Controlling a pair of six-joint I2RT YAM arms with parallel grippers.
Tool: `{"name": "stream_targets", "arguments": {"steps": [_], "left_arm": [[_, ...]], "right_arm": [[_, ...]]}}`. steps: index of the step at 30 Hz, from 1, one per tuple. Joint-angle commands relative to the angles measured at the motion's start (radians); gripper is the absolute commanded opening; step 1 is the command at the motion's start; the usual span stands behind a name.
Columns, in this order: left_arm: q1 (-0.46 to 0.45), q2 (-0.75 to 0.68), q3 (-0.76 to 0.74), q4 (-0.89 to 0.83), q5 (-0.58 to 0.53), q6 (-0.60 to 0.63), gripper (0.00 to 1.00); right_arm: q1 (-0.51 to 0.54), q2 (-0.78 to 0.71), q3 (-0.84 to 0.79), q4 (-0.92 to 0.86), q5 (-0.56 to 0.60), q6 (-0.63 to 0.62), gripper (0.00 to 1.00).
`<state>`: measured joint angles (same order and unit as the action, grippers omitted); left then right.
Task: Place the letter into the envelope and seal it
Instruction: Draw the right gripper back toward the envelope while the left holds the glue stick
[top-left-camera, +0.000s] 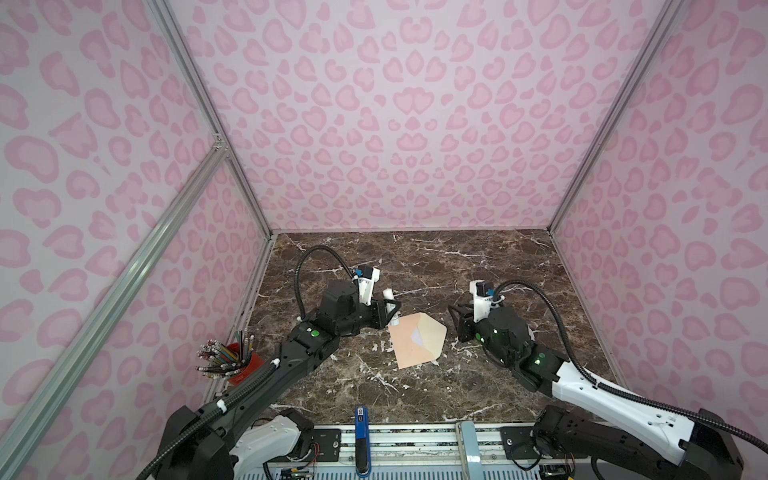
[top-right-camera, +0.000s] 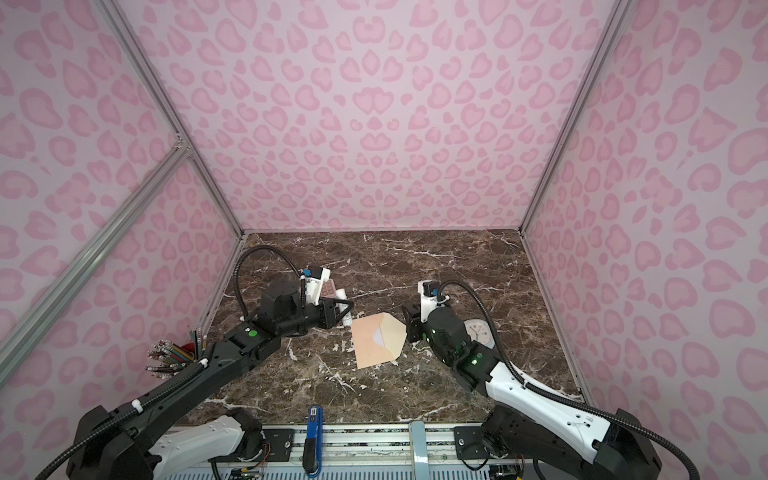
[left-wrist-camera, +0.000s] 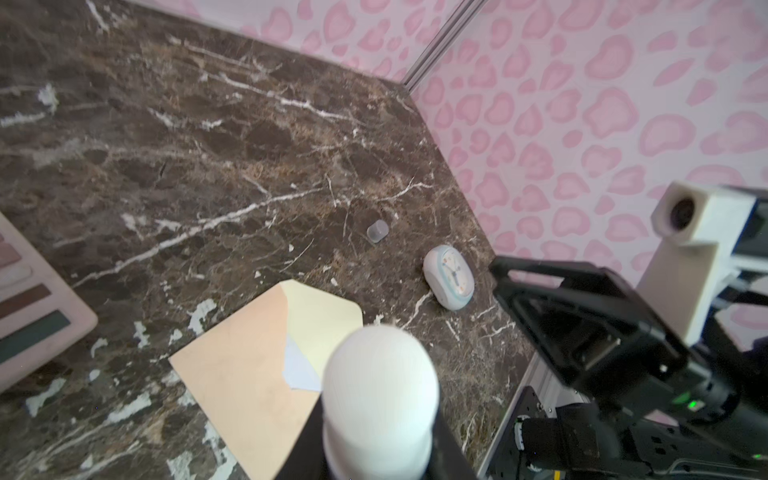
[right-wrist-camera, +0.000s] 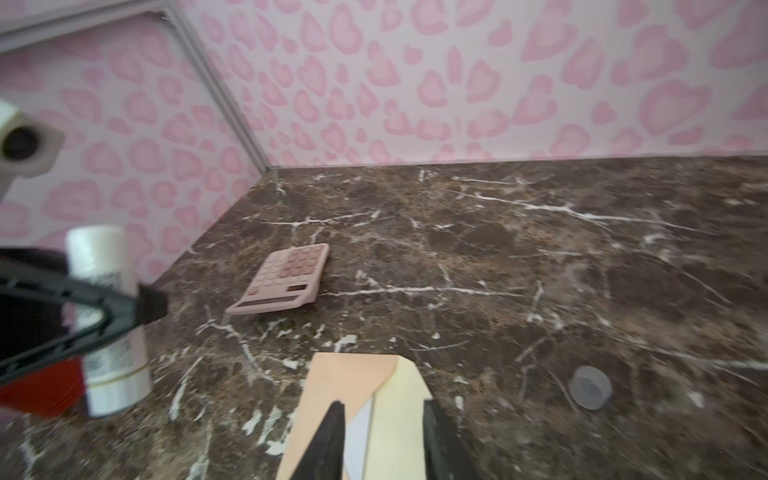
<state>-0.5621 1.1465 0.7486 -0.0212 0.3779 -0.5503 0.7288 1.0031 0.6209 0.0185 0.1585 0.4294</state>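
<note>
On the dark marble table (top-left-camera: 478, 266), near its middle, the envelope (top-left-camera: 409, 351) lay flat with its cream flap (top-left-camera: 434, 328) folded open toward the right arm. A white corner of the letter (top-left-camera: 419, 337) peeked from the mouth; the rest sat hidden inside the pocket. The left gripper (top-left-camera: 392, 311) was clamped around a white tube (top-left-camera: 388, 295), whose lower end hung just beside the envelope's far corner. Whether it touched the marble could not be told. The right gripper (right-wrist-camera: 384, 403) hovered at the flap's edge, jaws apart with nothing between them, and the cream paper showed through the gap. A small translucent cap (right-wrist-camera: 590, 388) lay apart from the envelope. A pink calculator (right-wrist-camera: 286, 278) and a small clock (left-wrist-camera: 451, 276) lay farther off, with a red cup of pencils (top-left-camera: 243, 365) at the left edge.
</note>
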Motion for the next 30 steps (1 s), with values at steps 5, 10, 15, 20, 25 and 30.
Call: {"name": "stream_targets", "arguments": {"steps": [5,10,15,20,25,30], "left_arm": [[0.001,0.127,-0.049,-0.039,0.061,-0.030,0.06],[0.004,0.190,-0.048,-0.059,0.080,-0.026,0.05],[0.013,0.274,-0.041,-0.054,0.120,-0.022,0.05],[0.025,0.325,-0.029,-0.046,0.142,-0.016,0.04],[0.039,0.361,-0.016,-0.063,0.156,-0.002,0.04],[0.054,0.385,-0.015,-0.066,0.165,0.009,0.04]], "right_arm": [[-0.179,0.269,0.203,-0.429,-0.228,0.075,0.17],[-0.229,0.370,0.209,-0.410,-0.317,0.088,0.14],[-0.270,0.457,0.226,-0.422,-0.376,0.079,0.12],[-0.283,0.544,0.253,-0.442,-0.422,0.055,0.12],[-0.285,0.603,0.272,-0.435,-0.474,0.032,0.12],[-0.285,0.632,0.284,-0.427,-0.514,0.013,0.12]]}}
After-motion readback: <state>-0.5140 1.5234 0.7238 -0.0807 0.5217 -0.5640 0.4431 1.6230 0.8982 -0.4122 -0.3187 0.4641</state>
